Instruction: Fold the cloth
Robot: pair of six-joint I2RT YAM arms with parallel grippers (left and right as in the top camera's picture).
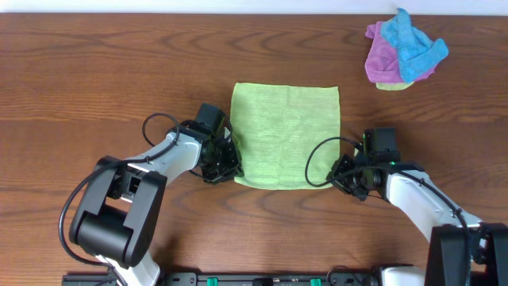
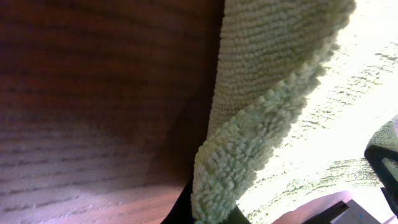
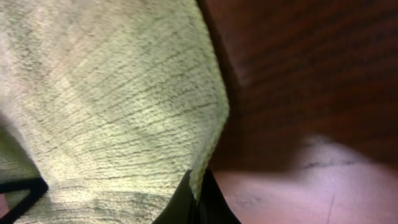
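The lime-green cloth (image 1: 286, 131) lies spread flat on the wooden table, near its middle. My left gripper (image 1: 226, 168) is at the cloth's near left corner and is shut on that corner; in the left wrist view the cloth (image 2: 261, 124) rises from between the fingertips (image 2: 208, 214). My right gripper (image 1: 340, 171) is at the near right corner and is shut on the cloth's edge; in the right wrist view the cloth (image 3: 112, 99) is pinched between the black fingers (image 3: 198, 196).
A heap of a purple cloth (image 1: 381, 57) and a bright blue cloth (image 1: 413, 44) lies at the far right of the table (image 1: 95, 79). A black cable (image 1: 317, 155) loops over the green cloth's near right part.
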